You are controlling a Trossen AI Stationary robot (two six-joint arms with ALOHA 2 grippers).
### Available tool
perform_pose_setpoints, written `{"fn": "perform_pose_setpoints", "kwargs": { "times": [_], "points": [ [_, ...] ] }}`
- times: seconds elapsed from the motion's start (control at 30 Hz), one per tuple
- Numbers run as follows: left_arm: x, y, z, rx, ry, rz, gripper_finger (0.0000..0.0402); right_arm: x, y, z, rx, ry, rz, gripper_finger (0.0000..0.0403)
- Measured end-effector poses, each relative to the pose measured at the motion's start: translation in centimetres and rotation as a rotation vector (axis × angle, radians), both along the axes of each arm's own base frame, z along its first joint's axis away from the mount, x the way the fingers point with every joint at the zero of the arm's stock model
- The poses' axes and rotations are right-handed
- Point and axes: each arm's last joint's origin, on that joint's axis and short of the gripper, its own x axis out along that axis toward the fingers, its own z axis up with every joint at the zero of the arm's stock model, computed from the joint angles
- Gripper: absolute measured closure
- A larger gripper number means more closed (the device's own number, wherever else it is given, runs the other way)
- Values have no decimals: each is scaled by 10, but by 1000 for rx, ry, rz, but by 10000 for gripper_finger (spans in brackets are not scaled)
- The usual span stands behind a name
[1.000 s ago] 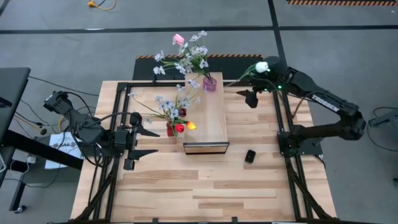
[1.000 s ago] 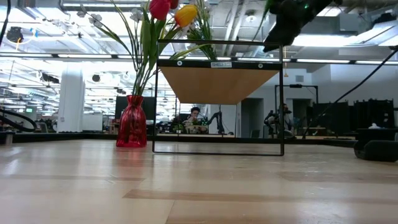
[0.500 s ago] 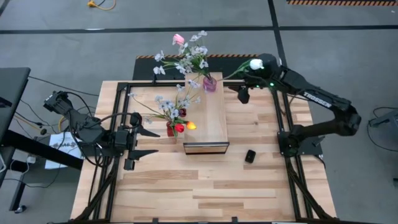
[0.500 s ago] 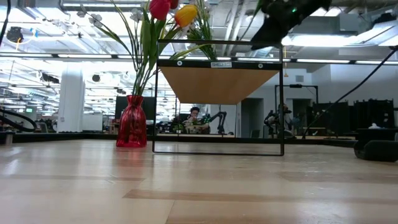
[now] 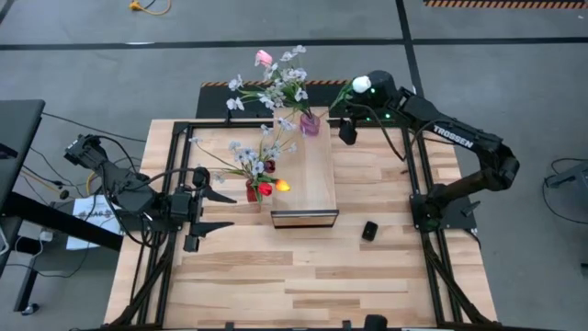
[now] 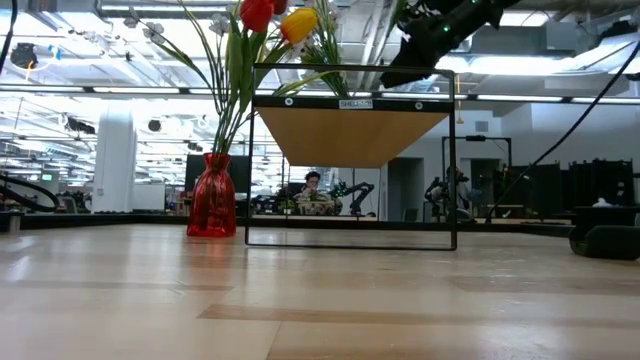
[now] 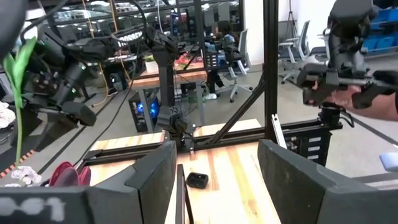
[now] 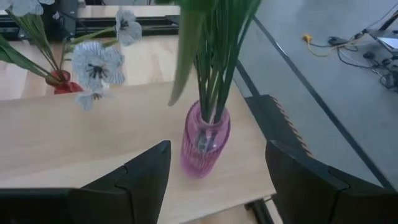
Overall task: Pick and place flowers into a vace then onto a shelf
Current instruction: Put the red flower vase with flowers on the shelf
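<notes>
Open and empty, the right tool (image 5: 349, 124) hovers near the pink vase (image 5: 310, 123).

Overhead and table-level cameras share the shelf (image 5: 308, 175)

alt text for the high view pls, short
Overhead view: the right end effector hovers empty near the pink vase of flowers at the far end of the shelf. A red vase of tulips stands on the table beside the shelf; the left end effector waits open nearby.

A robotics lab: office chairs (image 7: 301, 46), framed workbenches (image 7: 163, 74), exposed ceiling ducts (image 6: 375, 35).
</notes>
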Motion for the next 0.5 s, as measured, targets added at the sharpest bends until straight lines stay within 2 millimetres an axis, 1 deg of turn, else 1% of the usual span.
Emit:
{"fn": "perform_pose_setpoints", "kwargs": {
  "times": [0.17, 0.5],
  "points": [
    [0, 0, -2, 4, 16, 0, 184, 4, -6, 8, 2, 12, -12, 147],
    [0, 0, -2, 4, 19, 0, 184, 18, -22, -2, -8, 90, -49, 147]
  ]
}}
